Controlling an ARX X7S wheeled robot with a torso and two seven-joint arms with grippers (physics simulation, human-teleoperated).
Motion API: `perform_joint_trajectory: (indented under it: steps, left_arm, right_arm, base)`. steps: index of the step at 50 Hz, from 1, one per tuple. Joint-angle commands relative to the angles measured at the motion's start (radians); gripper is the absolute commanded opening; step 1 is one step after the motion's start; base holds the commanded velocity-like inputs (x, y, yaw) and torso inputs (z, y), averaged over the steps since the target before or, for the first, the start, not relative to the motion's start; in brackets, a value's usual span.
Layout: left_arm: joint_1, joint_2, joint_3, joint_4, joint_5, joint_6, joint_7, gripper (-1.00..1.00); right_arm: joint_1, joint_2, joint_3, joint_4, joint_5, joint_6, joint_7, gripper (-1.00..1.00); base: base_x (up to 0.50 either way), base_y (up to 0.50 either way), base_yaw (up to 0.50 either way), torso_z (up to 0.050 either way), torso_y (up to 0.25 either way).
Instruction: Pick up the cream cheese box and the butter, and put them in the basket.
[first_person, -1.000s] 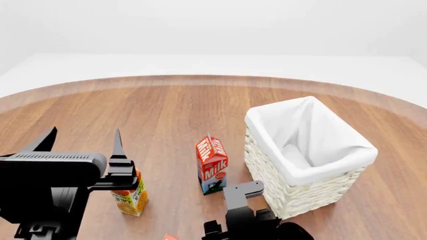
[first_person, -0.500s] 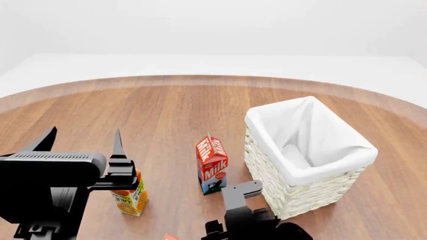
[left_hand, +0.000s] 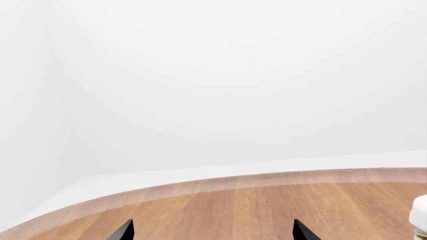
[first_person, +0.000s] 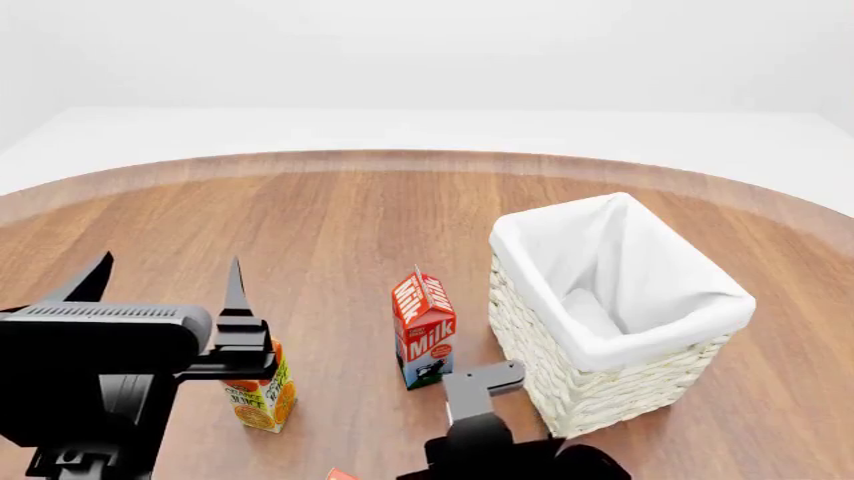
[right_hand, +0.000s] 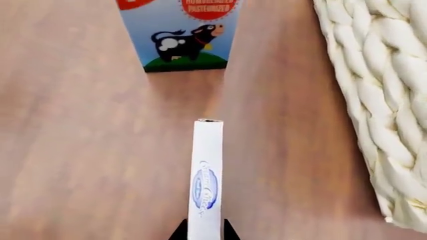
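Observation:
My right gripper (right_hand: 205, 233) is shut on the cream cheese box (right_hand: 206, 175), a slim white box with a blue mark that sticks out from the jaws above the wood. It hangs between the milk carton (right_hand: 183, 35) and the wicker wall of the basket (right_hand: 373, 100). From the head camera the basket (first_person: 534, 345) stands at the right, its white liner folded over the rim. Of the butter (first_person: 340, 474), only a red-orange corner peeks in at the bottom edge. My left gripper (first_person: 167, 270) hovers open and empty at the left, jaws wide apart (left_hand: 212, 232).
A red-and-white milk carton (first_person: 424, 330) stands just left of the basket. An orange juice carton (first_person: 263, 395) stands behind my left gripper's right finger. The round wooden table (first_person: 347, 230) reaches to a curved far edge, with white floor beyond.
My right arm has shifted slightly toward the near edge and its fingers have just closed on the box. The left arm and the cartons have not moved.

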Motion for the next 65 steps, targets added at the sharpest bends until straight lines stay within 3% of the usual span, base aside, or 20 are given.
perform_joint_trajectory:
  steps: [1,20,34,65]
  left_arm:
    - [-0.002,-0.005,0.004,-0.002,-0.004,0.007,-0.004,1.00]
    - [0.000,-0.011,0.017,-0.006,0.001,0.018,-0.010,1.00]
    - [-0.005,-0.017,0.024,-0.006,-0.006,0.020,-0.017,1.00]
    - [-0.003,-0.031,0.029,-0.008,-0.016,0.039,-0.028,1.00]
  right_arm:
    - [0.015,0.039,0.044,-0.159,0.055,0.031,0.085,-1.00]
    - [0.040,0.114,0.155,-0.499,0.278,0.099,0.356,-1.00]
    - [0.117,0.136,0.215,-0.614,0.472,0.117,0.504,-1.00]
    - [0.306,0.176,0.243,-0.659,0.720,0.068,0.649,-1.00]
  base:
    - [0.00,0.00,0.00,0.000,0.000]
    - [0.00,0.00,0.00,0.000,0.000]
    - [0.00,0.00,0.00,0.000,0.001]
    - [0.00,0.00,0.00,0.000,0.000]
